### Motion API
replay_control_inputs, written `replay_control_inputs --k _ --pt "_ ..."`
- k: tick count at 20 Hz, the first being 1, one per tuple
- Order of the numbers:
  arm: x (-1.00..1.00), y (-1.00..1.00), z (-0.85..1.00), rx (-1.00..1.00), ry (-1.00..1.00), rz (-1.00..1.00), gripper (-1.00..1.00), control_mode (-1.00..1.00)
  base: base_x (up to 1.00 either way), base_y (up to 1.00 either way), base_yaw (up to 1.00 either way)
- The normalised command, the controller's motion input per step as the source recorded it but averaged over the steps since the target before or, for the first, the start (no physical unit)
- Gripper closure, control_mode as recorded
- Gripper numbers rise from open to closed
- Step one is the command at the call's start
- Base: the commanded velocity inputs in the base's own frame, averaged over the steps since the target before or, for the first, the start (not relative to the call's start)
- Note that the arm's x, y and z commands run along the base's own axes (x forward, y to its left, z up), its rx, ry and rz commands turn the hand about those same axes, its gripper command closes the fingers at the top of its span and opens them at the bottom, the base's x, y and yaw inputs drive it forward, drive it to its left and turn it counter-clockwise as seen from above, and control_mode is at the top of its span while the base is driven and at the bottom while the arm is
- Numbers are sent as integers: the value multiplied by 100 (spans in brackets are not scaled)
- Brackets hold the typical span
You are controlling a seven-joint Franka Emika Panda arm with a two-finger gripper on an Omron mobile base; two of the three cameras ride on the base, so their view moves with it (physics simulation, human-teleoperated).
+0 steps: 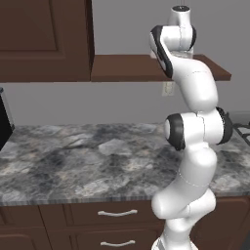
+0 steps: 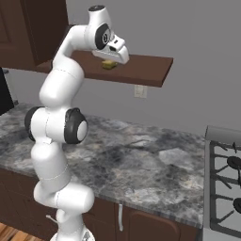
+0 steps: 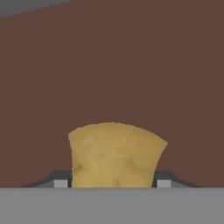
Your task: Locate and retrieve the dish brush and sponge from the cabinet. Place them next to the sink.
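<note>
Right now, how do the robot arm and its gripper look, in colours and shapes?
The arm is glossy white, built of rounded, tube-like segments with dark, nearly black rings at the joints. No loose cables show, but there are small dark markings on the base and a wrist joint. The gripper ends in two small dark grey fingertips with lighter grey pads.

The dark brown shelf board (image 2: 141,70) of the cabinet (image 1: 44,39) is carrying the yellow-olive sponge (image 2: 109,65), which is lying flat on it. Below, the grey marbled counter (image 1: 88,161) is stretching along the wall.
</note>
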Motion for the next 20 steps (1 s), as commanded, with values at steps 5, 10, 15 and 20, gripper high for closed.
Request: replay_control_inputs --k 5,10,15,20 --pt "-75 -1 6 -6 -29 0 100 -100 0 0 0" --pt "-97 -10 -21 -2 -43 4 100 -100 0 0 0" --pt "-100 -22 -10 -1 -29 6 100 -100 0 0 0" --pt "-78 -17 32 -6 8 2 100 -100 0 0 0"
